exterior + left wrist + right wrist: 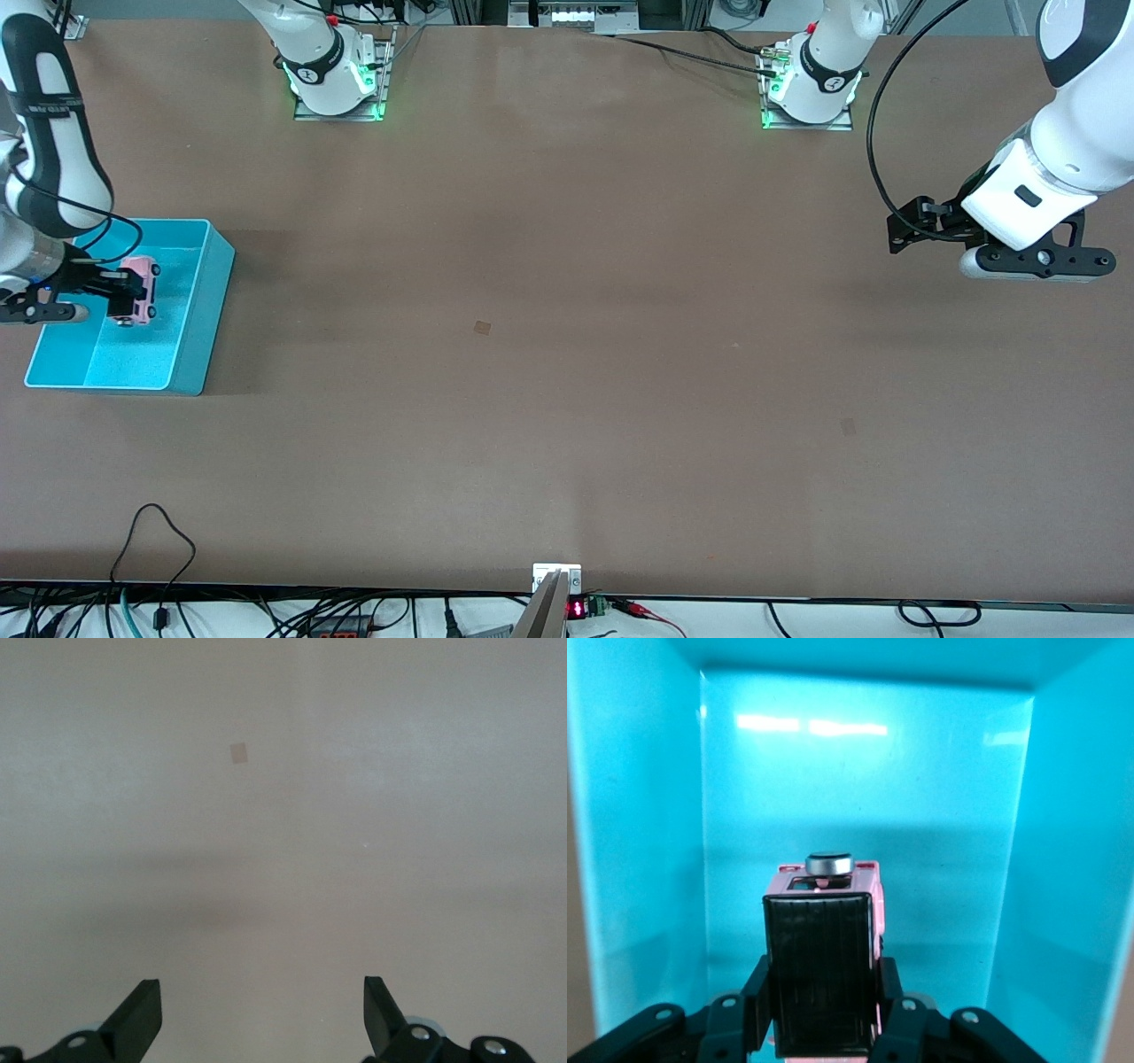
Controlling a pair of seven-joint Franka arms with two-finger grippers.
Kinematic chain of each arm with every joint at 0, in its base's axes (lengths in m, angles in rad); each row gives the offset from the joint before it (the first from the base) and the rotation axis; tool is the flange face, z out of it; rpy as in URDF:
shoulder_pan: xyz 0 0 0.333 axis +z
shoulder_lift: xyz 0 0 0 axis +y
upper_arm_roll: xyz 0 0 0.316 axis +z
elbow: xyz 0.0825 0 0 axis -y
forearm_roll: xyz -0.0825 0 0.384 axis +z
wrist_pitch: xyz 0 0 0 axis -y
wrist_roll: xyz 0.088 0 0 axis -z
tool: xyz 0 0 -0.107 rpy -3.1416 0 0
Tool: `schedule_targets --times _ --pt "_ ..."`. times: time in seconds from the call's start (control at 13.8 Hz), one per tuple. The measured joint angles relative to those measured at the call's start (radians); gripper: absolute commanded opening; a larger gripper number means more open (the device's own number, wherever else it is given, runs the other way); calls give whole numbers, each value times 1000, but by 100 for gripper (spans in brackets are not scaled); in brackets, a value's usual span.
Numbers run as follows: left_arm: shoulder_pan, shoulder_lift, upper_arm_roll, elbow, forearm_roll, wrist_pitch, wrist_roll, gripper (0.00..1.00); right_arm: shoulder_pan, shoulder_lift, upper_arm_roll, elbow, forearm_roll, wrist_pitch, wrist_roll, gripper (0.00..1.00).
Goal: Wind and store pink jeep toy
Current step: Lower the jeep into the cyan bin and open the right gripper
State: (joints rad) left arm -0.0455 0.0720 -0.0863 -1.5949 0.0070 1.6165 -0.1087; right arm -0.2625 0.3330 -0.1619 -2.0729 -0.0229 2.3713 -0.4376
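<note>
The pink jeep toy (pixel 142 288) hangs over the inside of a turquoise bin (pixel 199 306) at the right arm's end of the table. My right gripper (pixel 122 297) is shut on the jeep from both sides. In the right wrist view the jeep (pixel 824 974) shows its black ribbed roof and a grey wheel on top, with the bin's walls (pixel 647 842) around it and my right gripper (pixel 822 1001) clamped on its body. My left gripper (pixel 912 226) waits in the air over bare table at the left arm's end, open and empty (pixel 263 1010).
The brown table (pixel 567 354) carries a small tan patch (pixel 482 327) near its middle and another (pixel 848 426) toward the left arm's end. Cables run along the edge nearest the front camera. The two arm bases stand at the table's back edge.
</note>
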Motion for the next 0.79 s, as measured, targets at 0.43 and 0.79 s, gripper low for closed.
schedule_targets --times 0.43,0.79 --pt "1 0 3 0 0 0 0 100 -16 59 2 -28 0 66 5 100" --pt "1 0 5 0 0 -1 0 100 -10 40 17 -16 0 69 5 100"
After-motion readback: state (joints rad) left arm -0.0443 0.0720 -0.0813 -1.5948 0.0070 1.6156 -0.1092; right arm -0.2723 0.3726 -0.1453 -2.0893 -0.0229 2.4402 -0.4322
